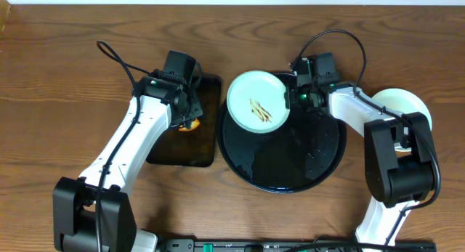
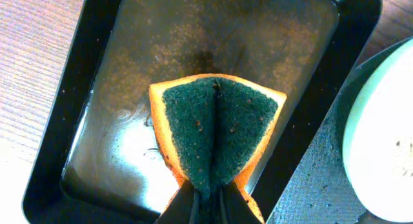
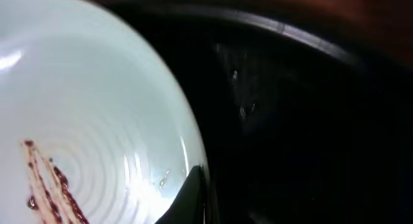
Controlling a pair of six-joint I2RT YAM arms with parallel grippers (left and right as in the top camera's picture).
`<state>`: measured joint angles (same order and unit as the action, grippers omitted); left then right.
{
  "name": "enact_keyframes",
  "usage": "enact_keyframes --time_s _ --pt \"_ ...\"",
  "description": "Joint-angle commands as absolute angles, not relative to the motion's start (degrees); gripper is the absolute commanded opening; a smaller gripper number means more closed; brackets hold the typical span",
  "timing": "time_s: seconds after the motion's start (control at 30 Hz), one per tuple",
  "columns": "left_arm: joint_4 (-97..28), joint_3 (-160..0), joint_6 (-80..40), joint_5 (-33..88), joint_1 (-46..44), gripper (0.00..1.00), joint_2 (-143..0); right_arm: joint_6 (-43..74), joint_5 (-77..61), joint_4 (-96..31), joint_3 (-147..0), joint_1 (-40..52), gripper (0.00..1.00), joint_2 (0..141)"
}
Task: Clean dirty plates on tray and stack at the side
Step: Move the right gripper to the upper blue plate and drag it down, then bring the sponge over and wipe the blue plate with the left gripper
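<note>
Smeared mint plate (image 1: 258, 102) is clamped at its rim by the right fingers (image 3: 190, 198) over the round tray (image 1: 312, 165); the sponge (image 2: 216, 130) is pinched by the left fingers (image 2: 182, 210).

Lying flat left of the middle, long sides running near to far: small rectangular black tray (image 1: 197, 139) with rounded corners and a raised rim. Glistening across its floor, a thin wet film, dusted with fine brown specks and catching pale glare toward one corner. Hanging over that floor, contact not clear: green-and-yellow sponge (image 2: 218, 137), creased down the middle and bulging to both sides, dark green scouring face turned up to the camera, orange-yellow foam showing as a border along its edges. Clinging to the green face, a few pale crumbs. Peeking out in the overhead view, only a small orange-yellow bit of it.
</note>
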<state>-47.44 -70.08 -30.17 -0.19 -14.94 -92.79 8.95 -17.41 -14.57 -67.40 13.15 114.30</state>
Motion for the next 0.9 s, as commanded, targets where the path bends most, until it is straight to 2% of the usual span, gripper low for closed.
enact_keyframes --time_s 0.0,0.27,0.5,0.87 --pt "-47.6 -70.2 -30.3 -0.6 -14.8 0.08 -92.4 9.8 -14.4 -18.2 -67.1 13.5 0.01 112.8" --pt "-44.9 -70.2 -27.8 8.1 -16.1 0.07 -92.4 9.9 -8.4 -33.5 -67.1 13.7 0.01 106.6" --pt "-38.2 -70.2 -25.6 14.4 -22.2 0.07 -93.1 9.8 -8.4 -39.7 -66.7 15.2 0.01 106.5" --pt "-29.9 -70.2 -40.1 14.4 -33.7 0.08 -102.5 10.7 -8.3 -40.1 -66.6 16.6 0.01 106.5"
